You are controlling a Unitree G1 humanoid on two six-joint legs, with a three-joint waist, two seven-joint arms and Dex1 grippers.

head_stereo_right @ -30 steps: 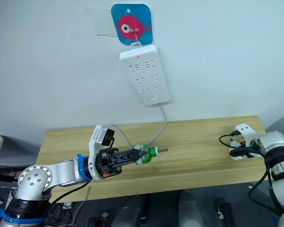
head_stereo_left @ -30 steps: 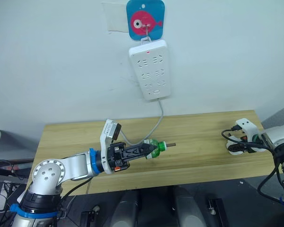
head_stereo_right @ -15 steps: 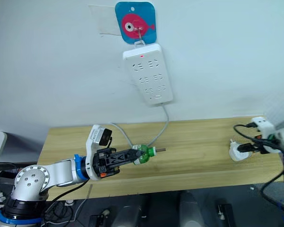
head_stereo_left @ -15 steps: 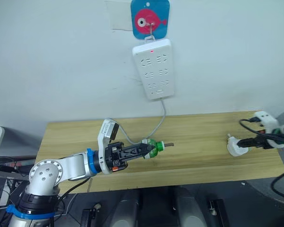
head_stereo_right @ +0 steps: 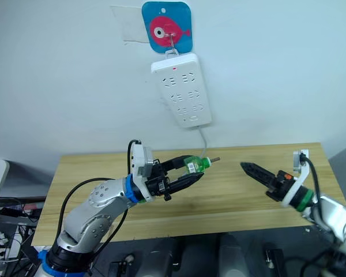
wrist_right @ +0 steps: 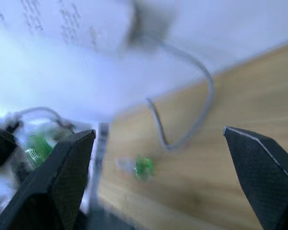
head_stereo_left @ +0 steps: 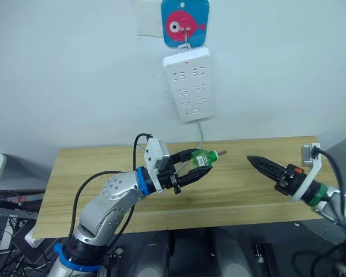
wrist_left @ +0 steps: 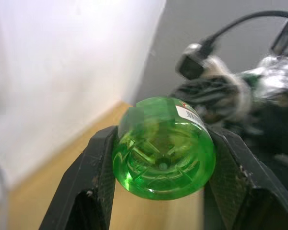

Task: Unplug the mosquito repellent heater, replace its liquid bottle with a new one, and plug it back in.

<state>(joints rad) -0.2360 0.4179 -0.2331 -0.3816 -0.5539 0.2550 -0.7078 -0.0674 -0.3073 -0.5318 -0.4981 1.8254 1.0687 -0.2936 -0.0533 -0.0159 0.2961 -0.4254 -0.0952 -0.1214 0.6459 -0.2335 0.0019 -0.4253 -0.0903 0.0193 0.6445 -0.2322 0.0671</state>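
above the table, left tool grips green bottle.

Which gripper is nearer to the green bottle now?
The left one. The left gripper is shut on the green bottle, held above the table. The right gripper is open, apart on the bottle's right.

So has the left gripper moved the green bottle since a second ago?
Yes. The left gripper has carried the green bottle right, closer to the power strip's cable.
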